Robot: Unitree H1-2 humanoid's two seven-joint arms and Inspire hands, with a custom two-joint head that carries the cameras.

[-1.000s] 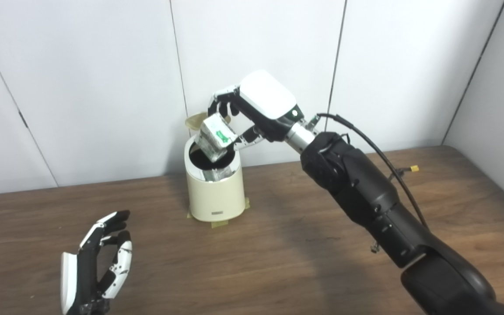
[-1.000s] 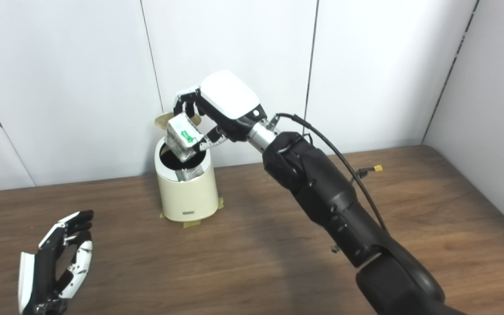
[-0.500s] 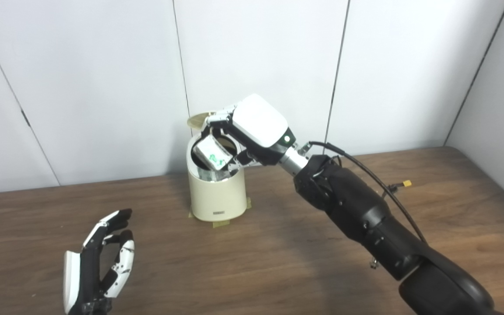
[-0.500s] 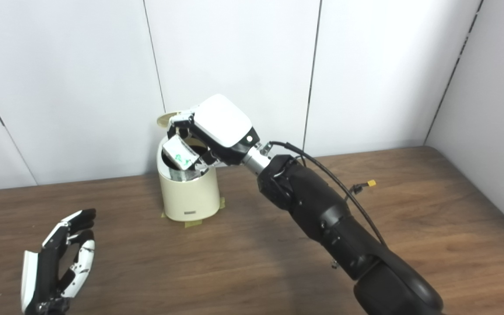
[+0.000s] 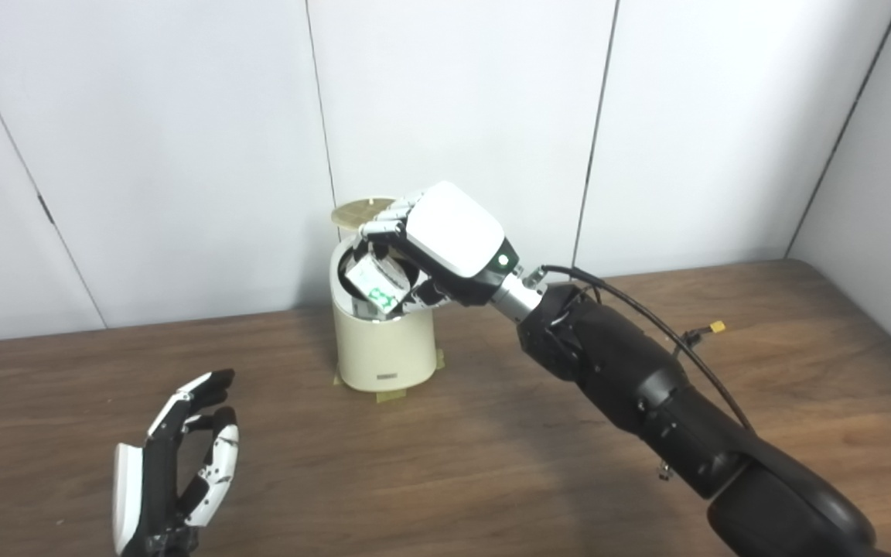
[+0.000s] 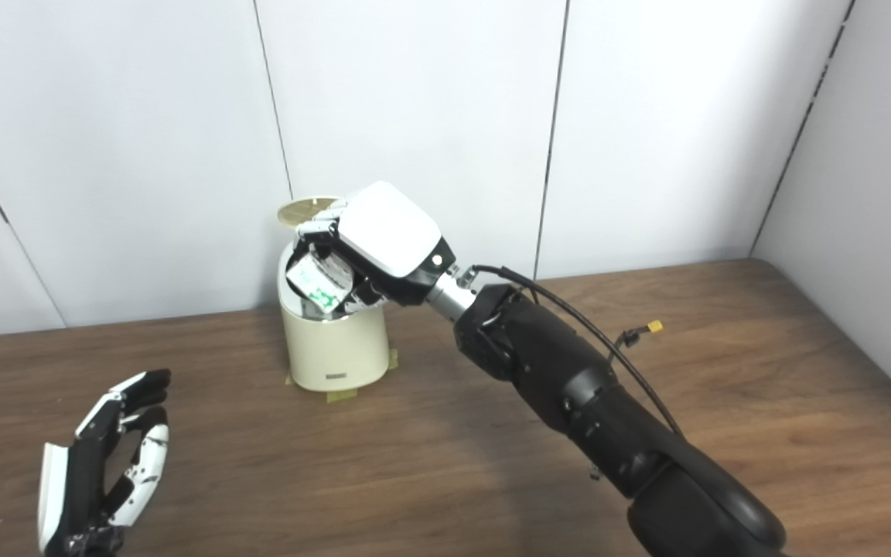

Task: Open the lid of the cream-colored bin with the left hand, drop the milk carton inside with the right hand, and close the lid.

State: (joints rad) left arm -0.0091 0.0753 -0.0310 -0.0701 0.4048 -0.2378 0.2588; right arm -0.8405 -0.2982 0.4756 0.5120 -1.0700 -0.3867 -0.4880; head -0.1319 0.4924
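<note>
The wooden bench (image 5: 492, 464) carries everything here, and the right arm reaches across it from the near right toward the back wall. Directly under the right hand (image 5: 445, 247) stands the cream-colored bin (image 5: 385, 344), taped down at its foot, its lid (image 5: 360, 210) tipped up just behind the fingertips, so the mouth is open. The right hand is curled around the milk carton (image 5: 374, 285), gripping it across its sides, and the carton sits tilted in the bin's mouth, its lower end already below the rim. Far nearer to me, well apart from the bin, the left hand (image 5: 175, 472) hovers above the bench holding nothing, fingers curled toward the thumb and pointing forward.

The carton looks small and light, likely empty or nearly so, with thin walls that would dent under a hard squeeze; its coated faces are probably a bit slick. A hold across the two broad flat sides, as now, seems soundest. The lid appears thin and light, best pressed at its free front edge.
</note>
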